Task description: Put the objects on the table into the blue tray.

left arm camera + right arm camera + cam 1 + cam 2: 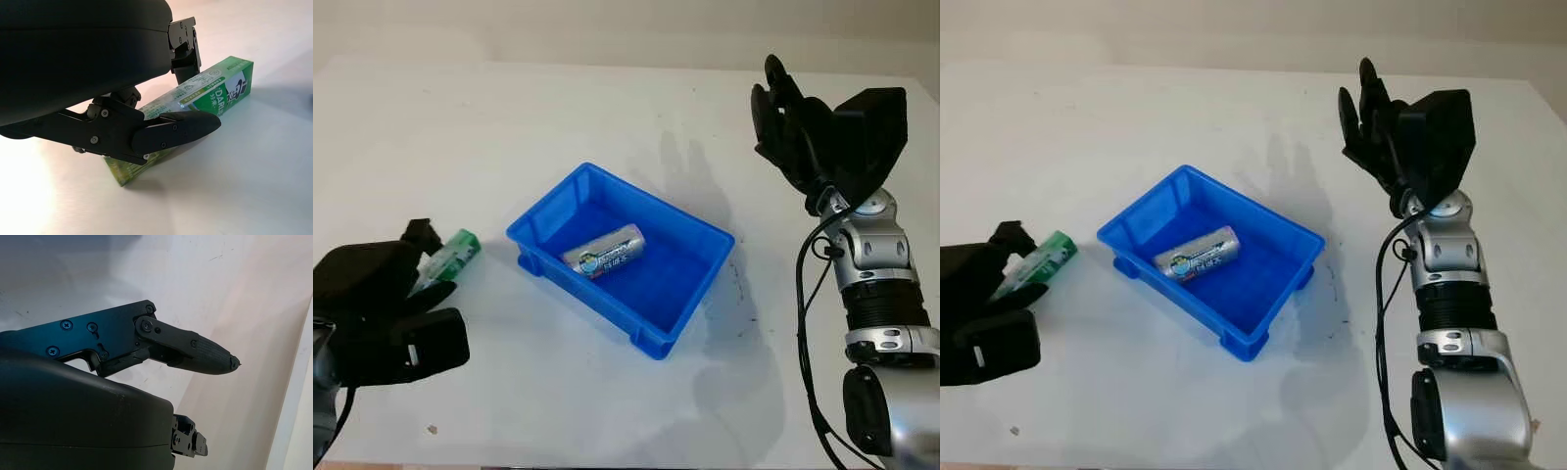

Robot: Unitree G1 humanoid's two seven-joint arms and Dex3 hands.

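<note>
A green toothpaste box lies on the white table at the left, a short way from the blue tray. My left hand is shut on the box; in the left wrist view one finger crosses the box and the thumb presses its other side. A silver cylindrical container lies on its side inside the tray. My right hand is open, held up above the table to the right of the tray, with a finger over bare tabletop.
The white table stretches wide behind and in front of the tray. Its right edge runs near my right arm. A small speck lies near the front edge.
</note>
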